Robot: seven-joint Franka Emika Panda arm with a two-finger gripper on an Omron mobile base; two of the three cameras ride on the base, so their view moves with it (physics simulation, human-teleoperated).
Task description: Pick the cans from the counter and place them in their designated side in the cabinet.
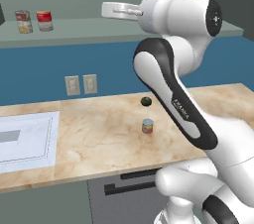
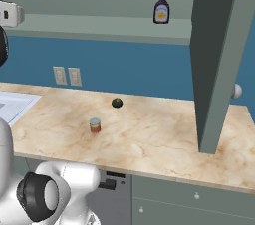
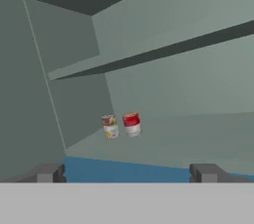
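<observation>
Hand (image 3: 126,172) hangs with fingers spread wide and nothing between them, facing the cabinet (image 3: 198,134), where the red-and-white can (image 3: 132,124) stands just beside, perhaps touching, a yellow-and-red can (image 3: 110,126). The shorter can (image 1: 147,126) sits on the surface (image 1: 99,139), near a dark green lump (image 1: 146,101).

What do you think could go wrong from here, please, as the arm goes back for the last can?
1. The open gripper is up at the cabinet ledge, facing the red-and-white can beside the yellow-and-red can; a careless withdrawal might topple them.
2. The short can on the counter sits near the dark green lump, which a descent could nudge.
</observation>
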